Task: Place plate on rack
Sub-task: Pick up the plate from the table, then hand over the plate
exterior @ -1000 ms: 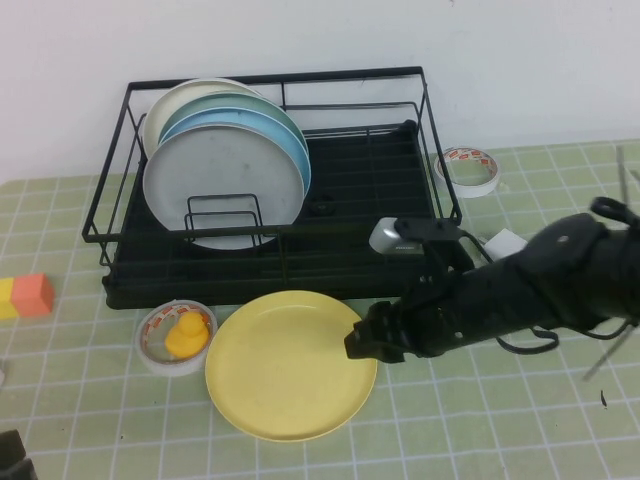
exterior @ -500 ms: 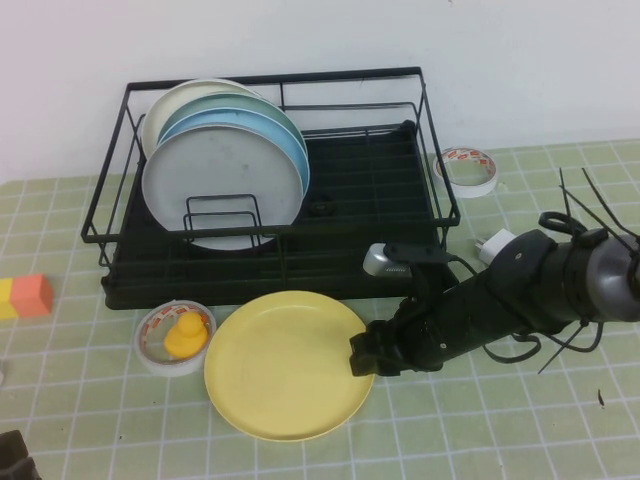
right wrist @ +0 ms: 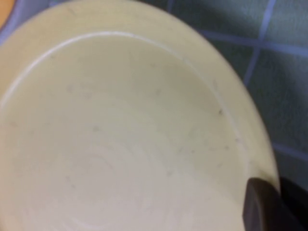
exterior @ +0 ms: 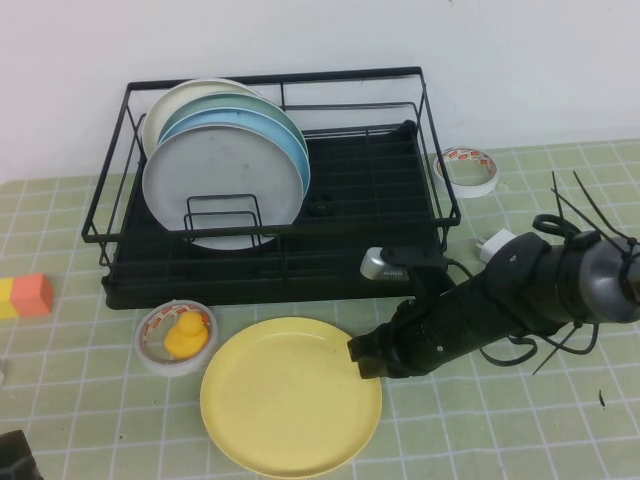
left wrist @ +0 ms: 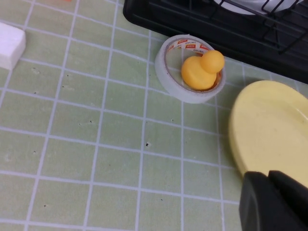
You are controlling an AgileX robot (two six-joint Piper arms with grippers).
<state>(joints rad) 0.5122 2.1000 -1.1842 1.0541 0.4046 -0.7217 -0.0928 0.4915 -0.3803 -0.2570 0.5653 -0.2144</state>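
Note:
The pale-yellow plate [exterior: 285,400] lies in front of the black wire rack [exterior: 270,78], near the table's front edge. My right gripper [exterior: 362,358] is shut on the plate's right rim; in the right wrist view one finger [right wrist: 260,204] sits on top of the rim of the plate [right wrist: 120,144] and the other shows dark beneath it. My left gripper [left wrist: 275,199] hangs high at the front left corner [exterior: 12,458], shut and holding nothing, with the plate's left edge [left wrist: 274,130] just beyond its tips.
A grey plate [exterior: 222,180], a light-blue one and paler ones stand in the rack's left half. A tape roll holding a yellow duck [exterior: 177,335] sits left of the plate. A white tape roll [exterior: 468,168], a white plug [exterior: 497,243] and orange-yellow blocks [exterior: 25,296] lie around.
My right gripper has shut on the plate's right rim. The plate has shifted toward the table's front edge with it. The left gripper has not moved.

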